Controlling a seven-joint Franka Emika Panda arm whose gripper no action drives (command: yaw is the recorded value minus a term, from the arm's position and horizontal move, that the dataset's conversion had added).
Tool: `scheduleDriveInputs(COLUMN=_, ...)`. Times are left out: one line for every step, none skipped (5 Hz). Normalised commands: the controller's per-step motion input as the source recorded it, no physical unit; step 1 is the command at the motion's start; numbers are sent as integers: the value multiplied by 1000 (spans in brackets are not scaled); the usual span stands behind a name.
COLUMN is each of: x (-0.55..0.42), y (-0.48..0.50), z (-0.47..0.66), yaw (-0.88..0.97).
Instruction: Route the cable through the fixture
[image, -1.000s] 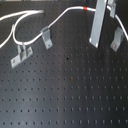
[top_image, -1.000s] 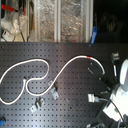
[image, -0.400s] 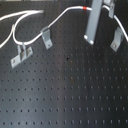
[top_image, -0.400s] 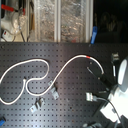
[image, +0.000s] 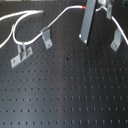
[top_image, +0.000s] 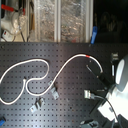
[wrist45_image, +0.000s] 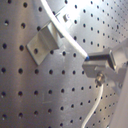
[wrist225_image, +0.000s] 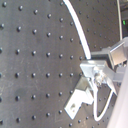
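The white cable (image: 56, 21) runs from the first exterior view's left, where it forks into two strands, to its red band (image: 80, 7) beside my gripper (image: 95, 9). The gripper is shut on the cable just past the band; both wrist views show the cord pinched between the fingers (wrist45_image: 100, 64) (wrist225_image: 98, 71). From the gripper the cord drops beside the fixture (image: 116, 39), a narrow upright grey clip. In the first wrist view the cable (wrist45_image: 65, 35) hangs in a loop beside the fixture. In the second exterior view the cable (top_image: 65, 70) snakes across the board to the gripper (top_image: 103, 80).
A second narrow clip (image: 46, 37) stands at mid-left and a low wide bracket with two posts (image: 20, 54) nearer the left edge. The black pegboard (image: 70, 90) stretches toward the front. Shelving and clutter (top_image: 55, 20) stand behind the board in the second exterior view.
My gripper has crept slightly to the first exterior view's left with the cable still held. The rest of the cable lies as before.
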Motion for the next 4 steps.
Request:
scheduleDriveInputs(x=-11, y=-12, z=0, yaw=0)
scheduleDriveInputs(x=-240, y=-113, z=387, yaw=-63)
scheduleDriveInputs(x=5, y=5, z=11, yaw=0)
scheduleDriveInputs(x=-38, y=205, z=41, yaw=-20)
